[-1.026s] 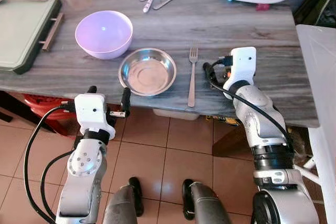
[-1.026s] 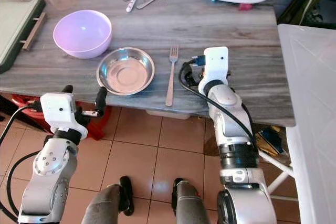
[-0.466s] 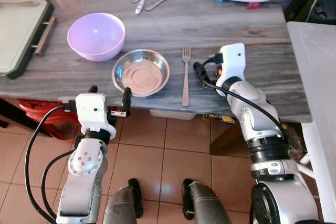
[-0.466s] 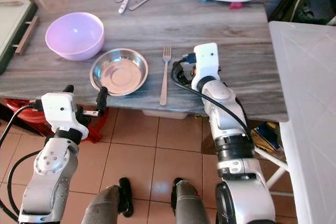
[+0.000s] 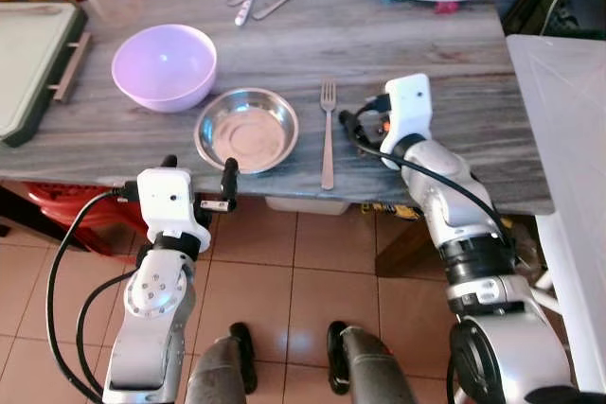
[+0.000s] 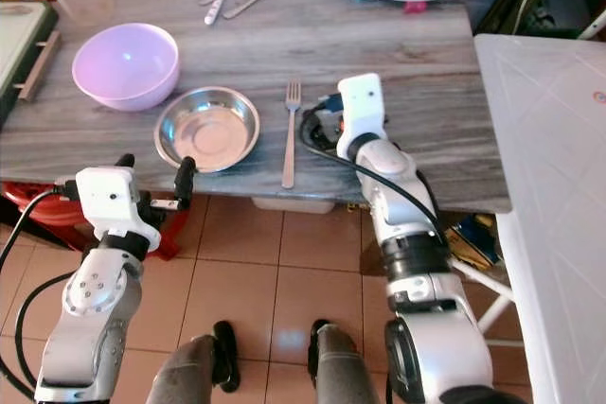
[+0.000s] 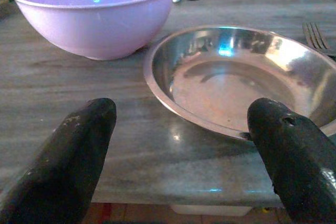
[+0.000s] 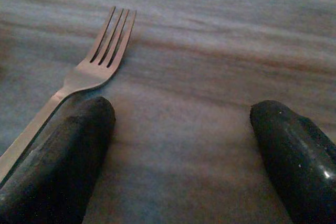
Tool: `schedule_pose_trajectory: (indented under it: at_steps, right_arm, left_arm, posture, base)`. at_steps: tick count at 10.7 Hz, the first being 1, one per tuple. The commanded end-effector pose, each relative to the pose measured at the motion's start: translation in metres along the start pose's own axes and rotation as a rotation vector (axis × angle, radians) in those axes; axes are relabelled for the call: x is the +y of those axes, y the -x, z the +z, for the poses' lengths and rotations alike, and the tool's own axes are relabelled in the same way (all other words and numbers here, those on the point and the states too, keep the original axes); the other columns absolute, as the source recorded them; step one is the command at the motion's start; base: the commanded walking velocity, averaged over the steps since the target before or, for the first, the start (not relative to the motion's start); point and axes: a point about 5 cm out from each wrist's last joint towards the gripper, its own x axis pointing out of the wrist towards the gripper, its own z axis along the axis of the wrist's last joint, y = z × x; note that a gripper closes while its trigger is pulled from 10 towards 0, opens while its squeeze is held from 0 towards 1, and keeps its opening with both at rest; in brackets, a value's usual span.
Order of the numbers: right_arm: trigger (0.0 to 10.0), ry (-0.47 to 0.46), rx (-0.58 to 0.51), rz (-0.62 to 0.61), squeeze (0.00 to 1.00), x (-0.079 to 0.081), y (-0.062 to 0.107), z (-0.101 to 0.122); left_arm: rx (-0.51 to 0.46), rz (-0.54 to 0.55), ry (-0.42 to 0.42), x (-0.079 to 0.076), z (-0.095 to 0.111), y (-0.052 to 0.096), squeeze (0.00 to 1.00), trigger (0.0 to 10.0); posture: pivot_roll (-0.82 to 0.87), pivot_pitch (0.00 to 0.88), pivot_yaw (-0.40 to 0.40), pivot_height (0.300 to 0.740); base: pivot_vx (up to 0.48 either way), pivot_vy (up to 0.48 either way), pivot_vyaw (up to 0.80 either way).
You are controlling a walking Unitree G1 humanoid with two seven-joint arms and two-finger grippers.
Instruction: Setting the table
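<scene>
The left pincer (image 7: 181,145) is raised at the near edge of the tabletop (image 5: 142,134), fingers spread wide. The right pincer (image 8: 184,150) reaches low over the tabletop from the right, fingers also wide apart

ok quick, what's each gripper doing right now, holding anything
Left gripper: open, holding nothing, at the table edge in front of the steel bowl.
Right gripper: open, holding nothing, over the table just beside the fork.

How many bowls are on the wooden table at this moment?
2. A lilac plastic bowl stands toward the table's left side, and a shallow steel bowl sits beside it nearer the front edge, just left of the fork.
</scene>
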Motion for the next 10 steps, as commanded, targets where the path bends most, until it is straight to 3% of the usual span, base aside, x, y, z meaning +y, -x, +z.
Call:
schedule_pose_trajectory:
  at_steps: [1,6,10]
  right_arm:
    - [10.0,-0.017,0.083,0.09,0.0,0.021,-0.004,-0.018]
    - [10.0,-0.018,0.062,0.132,0.0,0.031,-0.01,-0.014]
    - [10.0,-0.025,0.08,0.117,0.0,0.024,-0.005,-0.023]
  left_arm:
    - [0.029,0.0,-0.001,0.0,-0.005,0.002,0.0,10.0]
    - [0.025,0.005,0.003,0.0,-0.005,0.002,0.0,10.0]
    - [-0.005,0.036,-0.009,0.01,0.002,-0.001,0.0,10.0]
  posture:
    - [0.01,0.298,0.011,0.74]
    - [0.01,0.297,0.006,0.74]
    - [0.01,0.287,0.004,0.74]
  base:
    - [0.0,0.0,0.0]
    - [0.0,0.0,0.0]
    - [0.0,0.0,0.0]
